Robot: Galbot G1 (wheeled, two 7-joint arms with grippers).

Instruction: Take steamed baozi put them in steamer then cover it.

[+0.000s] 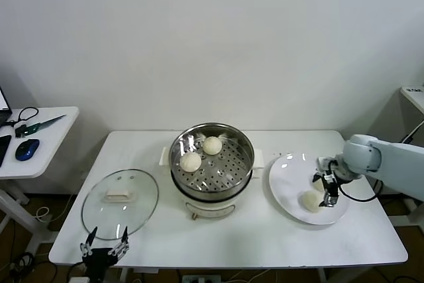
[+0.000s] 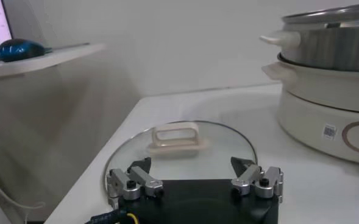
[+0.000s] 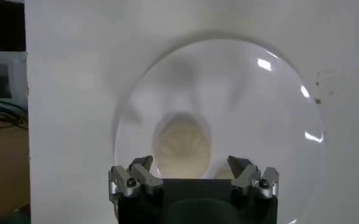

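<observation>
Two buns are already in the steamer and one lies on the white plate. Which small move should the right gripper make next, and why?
Probably the right gripper should lower straight down and close on the bun on the white plate. Its fingers stand open above that bun, apparently without touching it yet. The steamer holds only two buns, its lid lies aside on the table, and the left gripper waits open near it.

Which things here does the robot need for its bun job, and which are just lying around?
For the job: baozi on the plate, two baozi in the steamer, the cover, the right claw.

Just lying about: blue mouse, cables on the side desk.
</observation>
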